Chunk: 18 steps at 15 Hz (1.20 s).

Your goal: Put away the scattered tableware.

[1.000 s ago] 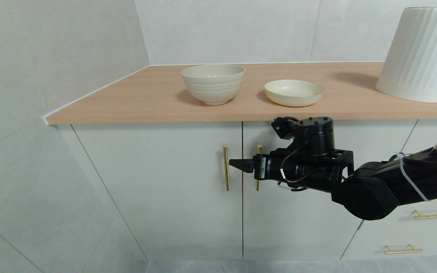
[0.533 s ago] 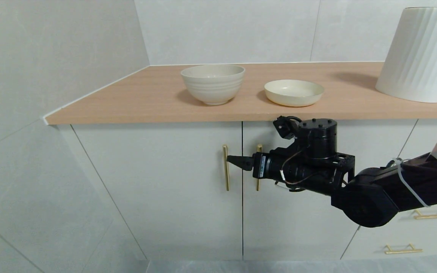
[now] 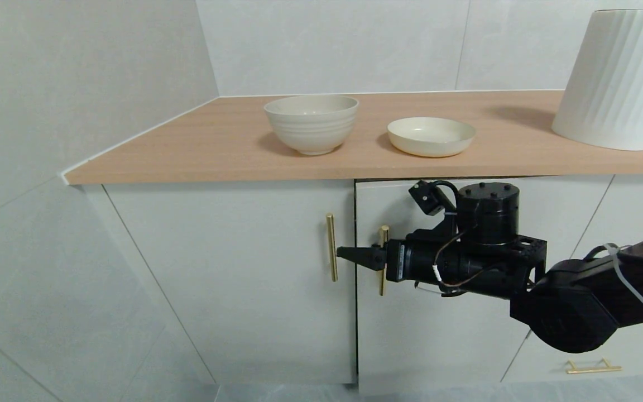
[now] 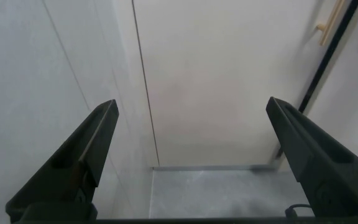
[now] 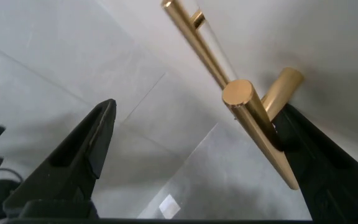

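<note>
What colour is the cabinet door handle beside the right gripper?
Gold, with a metallic sheen. The handle shows best in the right wrist view.

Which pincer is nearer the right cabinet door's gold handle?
Right. The right pincer is at the handle, one finger against it; the left pincer hangs low near the floor, well away.

Ribbed beige bowl (image 3: 311, 123) upright on surface (image 3: 198, 148). Shallow cream dish (image 3: 431, 135) upright at its 3 o'clock, near, not touching.
</note>
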### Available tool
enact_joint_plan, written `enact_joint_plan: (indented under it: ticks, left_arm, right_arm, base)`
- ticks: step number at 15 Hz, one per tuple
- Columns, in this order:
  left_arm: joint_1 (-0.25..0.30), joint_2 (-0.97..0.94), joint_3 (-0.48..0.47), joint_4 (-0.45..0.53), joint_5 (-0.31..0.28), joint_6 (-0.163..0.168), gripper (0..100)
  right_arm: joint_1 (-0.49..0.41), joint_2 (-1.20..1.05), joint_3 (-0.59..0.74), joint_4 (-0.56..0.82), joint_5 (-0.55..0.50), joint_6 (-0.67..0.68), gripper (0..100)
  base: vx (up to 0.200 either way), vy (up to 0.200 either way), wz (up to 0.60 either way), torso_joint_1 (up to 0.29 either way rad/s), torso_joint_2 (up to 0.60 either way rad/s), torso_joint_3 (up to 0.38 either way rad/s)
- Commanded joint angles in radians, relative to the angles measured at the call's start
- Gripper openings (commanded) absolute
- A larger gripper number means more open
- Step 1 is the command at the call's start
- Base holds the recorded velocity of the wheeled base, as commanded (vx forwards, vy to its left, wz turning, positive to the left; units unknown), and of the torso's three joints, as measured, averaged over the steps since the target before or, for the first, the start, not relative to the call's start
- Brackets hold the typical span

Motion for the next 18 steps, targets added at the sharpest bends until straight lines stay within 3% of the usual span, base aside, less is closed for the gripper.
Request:
enact_joint_plan:
  ticks: [1,15,18]
  left_arm:
    - [0.0,0.0,0.0,-0.001,0.0,0.0,100]
    - [0.0,0.0,-0.012,-0.001,-0.003,0.015,100]
    - [-0.015,0.187,-0.291,0.121,-0.066,0.012,100]
  right_arm:
    - [0.002,-0.025,0.023,0.001,0.011,-0.001,100]
    - [0.044,-0.231,0.316,0.0,0.146,-0.005,100]
    - [0.044,-0.275,0.379,0.0,0.154,-0.007,100]
  base:
    - [0.0,0.0,0.0,0.0,0.0,0.0]
    - [0.0,0.0,0.0,0.0,0.0,0.0]
    - [0.0,0.0,0.0,0.0,0.0,0.0]
